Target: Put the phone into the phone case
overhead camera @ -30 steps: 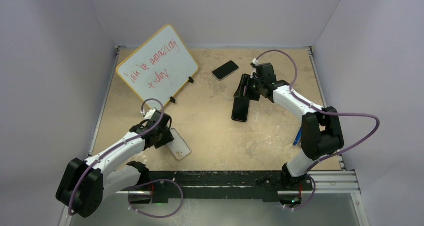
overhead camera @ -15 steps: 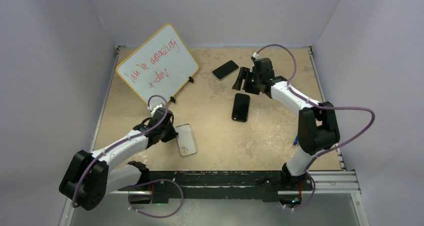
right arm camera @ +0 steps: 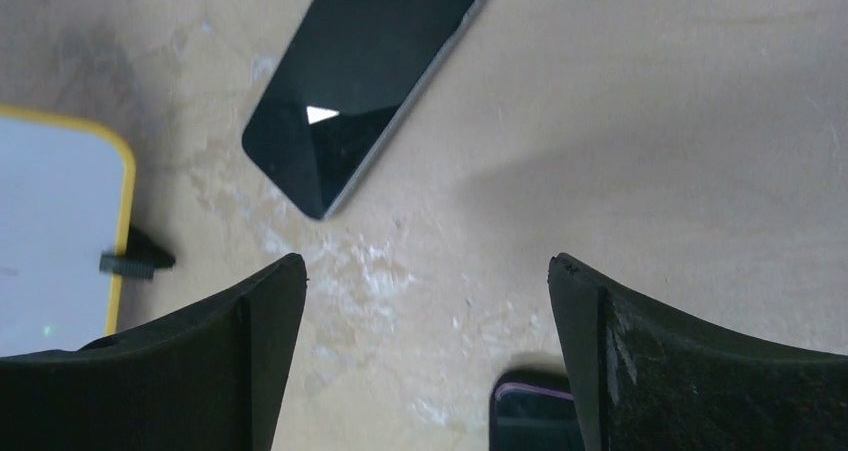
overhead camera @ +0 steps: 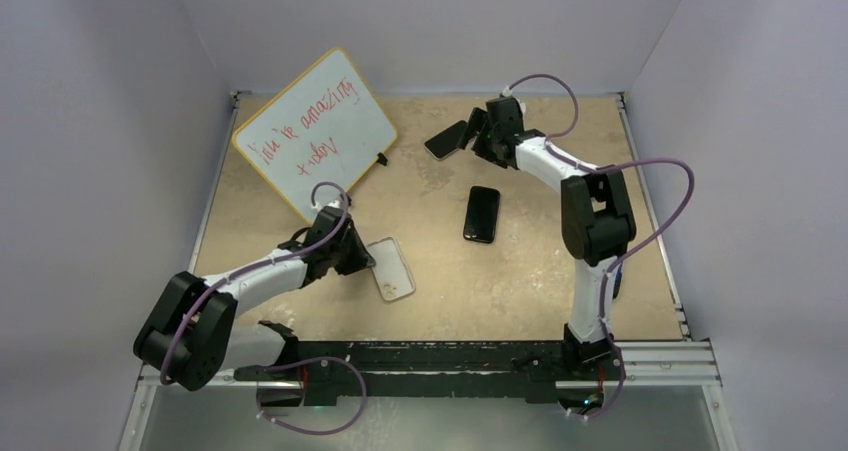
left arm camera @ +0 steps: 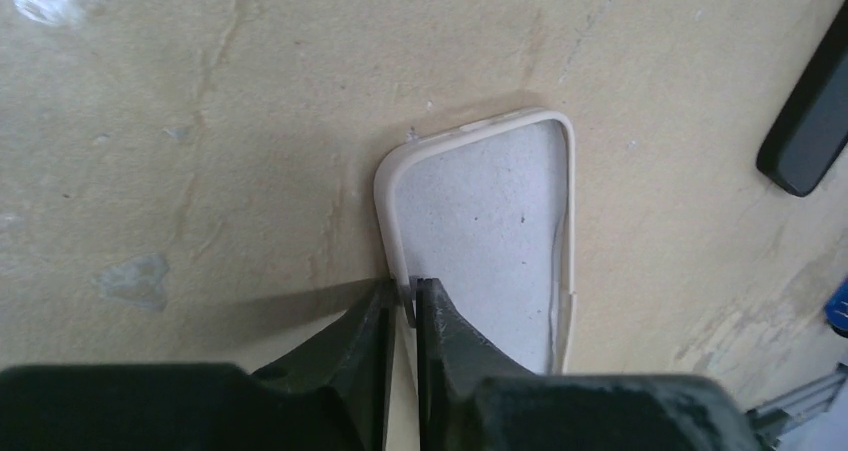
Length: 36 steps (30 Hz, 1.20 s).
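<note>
The phone case [overhead camera: 391,268], a whitish shell lying open side up, sits left of centre. My left gripper [overhead camera: 364,258] is shut on its left rim; in the left wrist view the fingertips [left arm camera: 403,293] pinch the thin wall of the case [left arm camera: 490,221]. One dark phone [overhead camera: 482,213] lies flat mid-table. A second dark phone [overhead camera: 446,140] lies farther back. My right gripper [overhead camera: 478,131] hovers open just beside this one. In the right wrist view the far phone [right arm camera: 365,81] lies ahead of the open gripper [right arm camera: 427,271], and the other phone's end [right arm camera: 530,411] shows near the right finger.
A yellow-framed whiteboard [overhead camera: 315,133] with red writing leans at the back left, its corner and a black foot visible [right arm camera: 60,231] in the right wrist view. A blue object [left arm camera: 838,306] shows at the left wrist view's right edge. White walls enclose the table.
My left gripper closed on the case rim and dragged the case right, toward the centre. My right gripper left the middle phone, opened wide and moved back-left toward the far phone.
</note>
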Available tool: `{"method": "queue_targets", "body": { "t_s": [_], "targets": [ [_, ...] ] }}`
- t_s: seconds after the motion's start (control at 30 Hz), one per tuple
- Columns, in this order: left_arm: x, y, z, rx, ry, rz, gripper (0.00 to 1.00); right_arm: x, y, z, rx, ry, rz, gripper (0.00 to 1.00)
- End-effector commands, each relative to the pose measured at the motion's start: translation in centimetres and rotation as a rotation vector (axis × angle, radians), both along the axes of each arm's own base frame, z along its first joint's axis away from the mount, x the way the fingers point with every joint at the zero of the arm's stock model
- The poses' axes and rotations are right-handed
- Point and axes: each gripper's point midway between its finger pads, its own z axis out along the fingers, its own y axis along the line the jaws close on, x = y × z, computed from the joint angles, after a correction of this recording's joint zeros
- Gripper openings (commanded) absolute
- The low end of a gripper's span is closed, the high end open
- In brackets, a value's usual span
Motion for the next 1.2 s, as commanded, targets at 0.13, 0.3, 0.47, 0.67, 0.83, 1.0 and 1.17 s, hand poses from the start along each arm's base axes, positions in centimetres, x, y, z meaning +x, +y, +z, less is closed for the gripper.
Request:
{"method": "queue_targets", "body": {
  "t_s": [0.13,0.3,0.47,0.67,0.83,1.0,1.17],
  "targets": [
    [2.6,-2.0,5.7,-0.017,-0.150,-0.142,0.54,5.9,2.7,3.3,0.066,-0.204,-0.061,0.90],
    [2.8,-1.2,9.7,0.065,-0.250,-0.245,0.64,8.1,5.8,4.1,0.143,-0.278,0.058,0.87],
    [2.3,-0.2,13.4,0.182,-0.321,-0.401,0.76,9.8,8.3,4.0,0.177,-0.291,0.122,0.87],
    [1.4,0.0,16.0,0.213,-0.452,-0.524,0.91,11.3,11.8,3.1,0.154,-0.339,0.235,0.87],
    [0.7,0.0,16.4,0.195,-0.531,-0.548,0.93,12.5,14.0,2.3,0.080,-0.350,0.281,0.88],
    [1.2,1.1,16.5,0.254,-0.524,-0.518,0.94,12.0,14.8,0.7,0.062,-0.335,0.279,0.88],
    [1.2,1.4,16.6,0.257,-0.532,-0.496,0.94,10.6,14.7,-1.3,0.034,-0.267,0.279,0.87]
  ]
}}
